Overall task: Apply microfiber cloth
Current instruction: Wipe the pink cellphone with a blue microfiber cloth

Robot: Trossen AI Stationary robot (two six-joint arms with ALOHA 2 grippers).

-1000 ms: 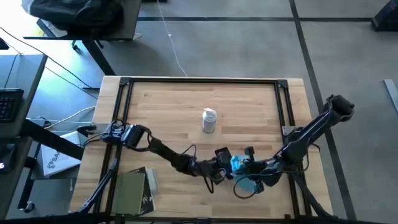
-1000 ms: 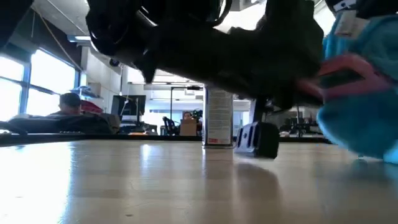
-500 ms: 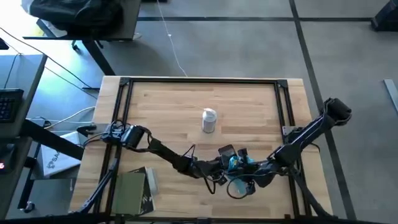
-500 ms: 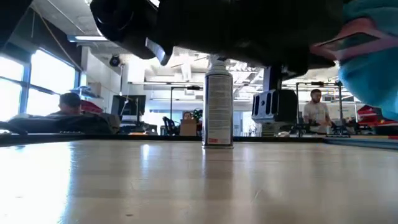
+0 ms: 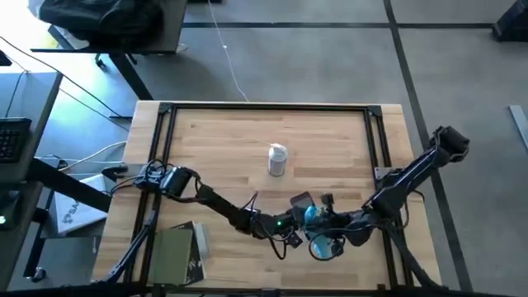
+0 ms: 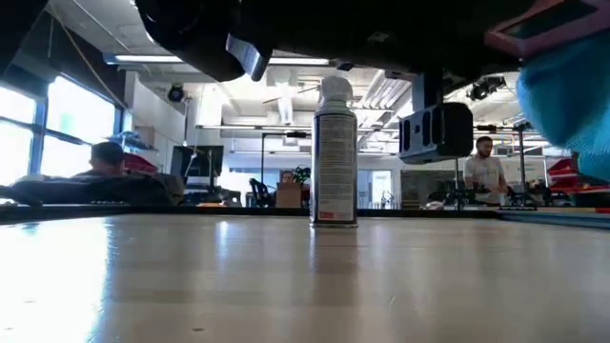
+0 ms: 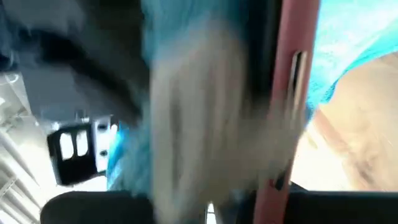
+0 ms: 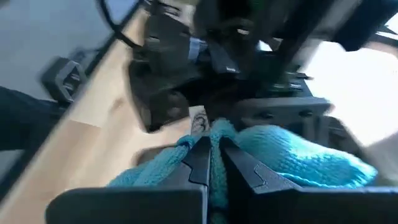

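Nearest the table's front edge, the two arms meet low over the wood, and the right gripper (image 8: 211, 163) has its fingers pinched together on a fold of the microfiber cloth (image 8: 292, 158), which bunches up turquoise around them. From above, the cloth (image 5: 317, 218) shows as a small blue wad between the two wrists, just to the front and right of the table's middle, and from table height it hangs clear of the surface at the far right. The left gripper (image 5: 294, 216) sits right against it, holding up a thin pink object (image 7: 292, 87) whose flat side faces the cloth; I cannot tell how its fingers stand, since its own camera is smeared. I judge the wiping step is in hand, cloth brought to the pink piece. The next move seems to call for pressing the wad flat against that face and rubbing along it while the left arm holds steady. Farther back, a white spray bottle (image 5: 277, 160) stands upright and untouched near the centre of the table (image 5: 223, 140).
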